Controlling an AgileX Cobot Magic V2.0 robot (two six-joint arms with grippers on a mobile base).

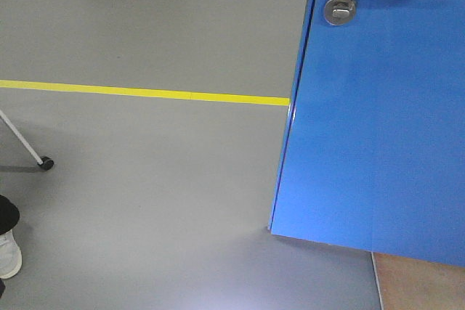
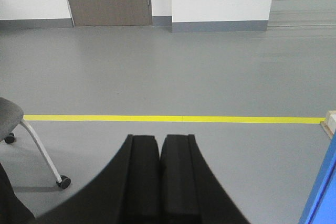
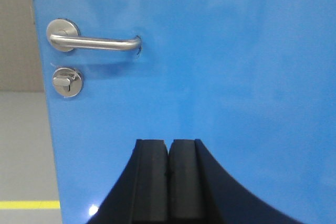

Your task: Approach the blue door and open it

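We are close up to the blue door (image 3: pixel 210 77), so the drive toward it looks about finished and the step in hand is lining up for the handle. In the right wrist view the glossy panel fills nearly everything ahead of our right end effector (image 3: pixel 168 182), whose two black fingers are pressed together with nothing between them. In the front view the door's free edge stands out over the grey floor (image 1: pixel 145 201), so we judge it already slightly ajar, though we cannot tell by how much.

Our left end effector (image 2: pixel 159 182) is likewise closed and empty; it faces open floor, with only a sliver of the blue door at its lower right. Ahead of it a yellow floor line (image 2: pixel 173 119) runs across, and a chair (image 2: pixel 21 129) on castors stands off to its left.

The silver lever handle (image 3: pixel 94 40) sits above and to the left of the right end effector, well apart from it, its free end pointing right. Just beneath it is the round thumb-turn lock (image 3: pixel 66 81).

Next, we think the right end effector must rise and shift left, part its fingers, and settle over the lever to press it down.
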